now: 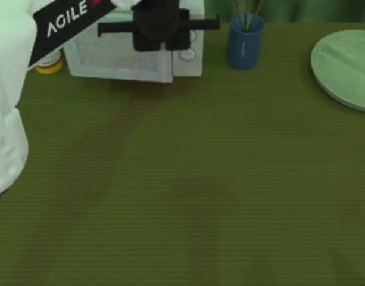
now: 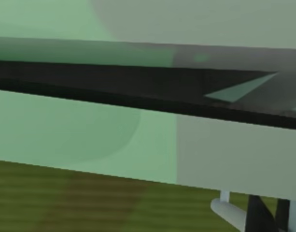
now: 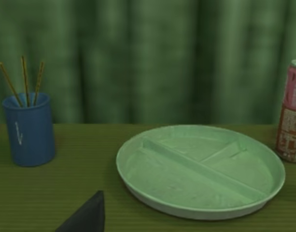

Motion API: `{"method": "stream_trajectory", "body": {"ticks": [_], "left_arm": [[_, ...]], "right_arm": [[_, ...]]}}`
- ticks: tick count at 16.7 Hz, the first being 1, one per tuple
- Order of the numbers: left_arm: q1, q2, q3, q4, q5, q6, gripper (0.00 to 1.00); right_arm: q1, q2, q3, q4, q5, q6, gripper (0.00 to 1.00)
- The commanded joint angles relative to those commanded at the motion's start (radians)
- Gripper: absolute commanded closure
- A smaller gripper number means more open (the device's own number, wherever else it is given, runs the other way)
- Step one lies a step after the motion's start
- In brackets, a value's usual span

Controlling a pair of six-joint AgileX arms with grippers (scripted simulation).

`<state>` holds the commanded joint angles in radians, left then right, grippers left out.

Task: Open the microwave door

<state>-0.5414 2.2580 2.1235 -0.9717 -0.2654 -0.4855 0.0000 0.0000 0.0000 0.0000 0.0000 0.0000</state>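
A blue cup (image 1: 245, 43) holding thin sticks (image 3: 23, 79) stands near the back edge of the green surface (image 1: 188, 190), and a pale green divided plate (image 1: 346, 67) lies at the right edge, well apart from it. A yellow-based jar (image 1: 49, 63) sits toward the back left corner, a pink can (image 3: 291, 112) just beside the plate, and a green curtain (image 3: 148, 58) hangs behind

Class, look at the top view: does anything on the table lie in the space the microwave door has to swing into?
Nothing visible does. The microwave door faces bare green table. The blue cup stands to the microwave's right, the yellow-based object at its left corner, neither in front. The left gripper is over the microwave.
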Motion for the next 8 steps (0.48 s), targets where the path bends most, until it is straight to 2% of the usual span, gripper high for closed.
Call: {"method": "stream_trajectory", "body": {"ticks": [8], "left_arm": [[0.008,-0.090,-0.151,0.077,0.039,0.081,1.00]], "right_arm": [[0.000,0.000,0.000,0.000,0.000,0.000,0.00]]}}
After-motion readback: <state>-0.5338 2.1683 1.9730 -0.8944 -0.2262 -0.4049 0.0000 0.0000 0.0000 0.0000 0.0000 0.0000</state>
